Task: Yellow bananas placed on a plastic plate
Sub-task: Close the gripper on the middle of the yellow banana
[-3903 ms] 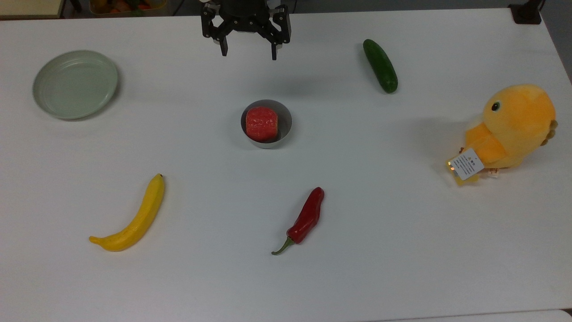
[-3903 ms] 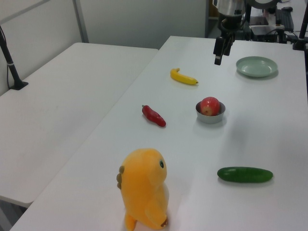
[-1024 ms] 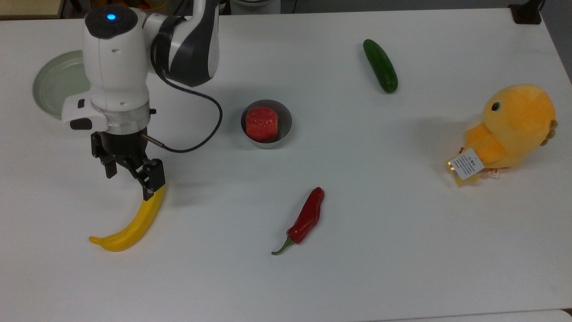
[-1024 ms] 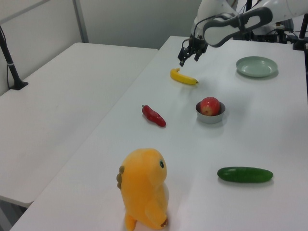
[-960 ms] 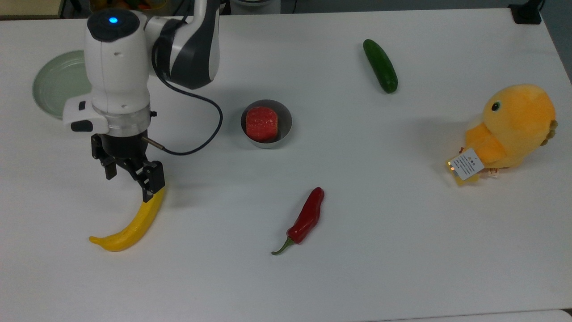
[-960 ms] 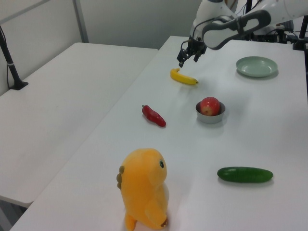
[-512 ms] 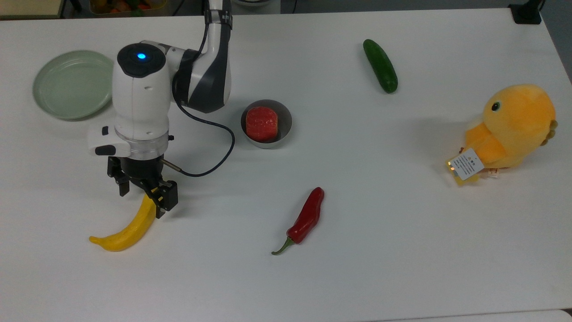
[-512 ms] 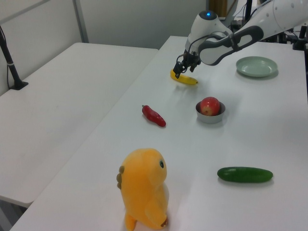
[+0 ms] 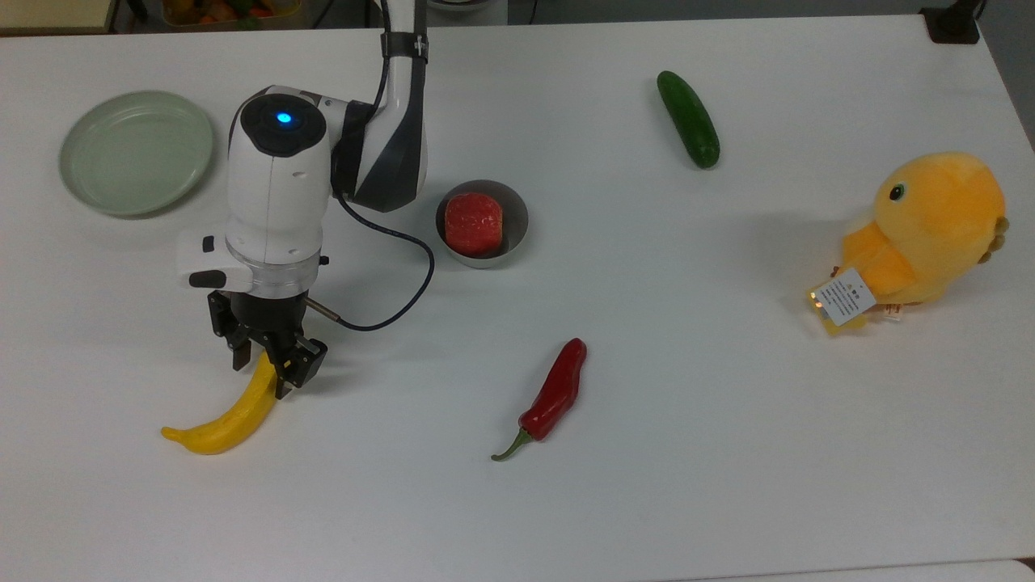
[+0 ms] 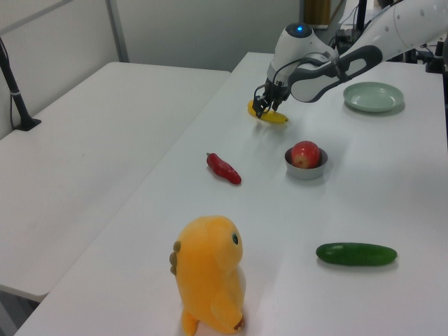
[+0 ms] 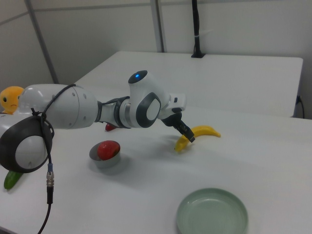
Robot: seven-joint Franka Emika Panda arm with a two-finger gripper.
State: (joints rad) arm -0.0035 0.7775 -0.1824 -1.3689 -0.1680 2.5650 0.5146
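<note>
On the white table (image 9: 728, 453), in the top view's lower left: the action sits here.

Gripper: the gripper (image 9: 262, 373) points down at a slant toward the upper end of the yellow banana (image 9: 230, 419). It also shows in the left view (image 10: 261, 113) and in the right view (image 11: 187, 137).

Fingers: parted, one dark finger (image 9: 240, 358) on the top view's left of the fruit and the other on its right, so they straddle the banana's upper end. Whether the pads already touch the peel cannot be told.

Banana: it lies flat on the table, curved, running from under the gripper down toward the top view's lower left, where its free end rests. In the left view (image 10: 273, 117) and the right view (image 11: 202, 131) the fruit sticks out on both sides of the fingers.

Plate: the pale grey-green plastic plate (image 9: 85, 182) sits at the top view's upper left, well apart from the banana, with the arm's white wrist between them. It is also in the left view (image 10: 373, 97) and the right view (image 11: 212, 214).

Other things: a small grey bowl (image 9: 517, 222) holding a red chunk (image 9: 473, 223) near the table's middle; a red chili pepper (image 9: 554, 394) to the top view's right of the banana; a green cucumber (image 9: 687, 118) further up; a yellow-orange plush bird (image 9: 930, 230) at the top view's far right.
</note>
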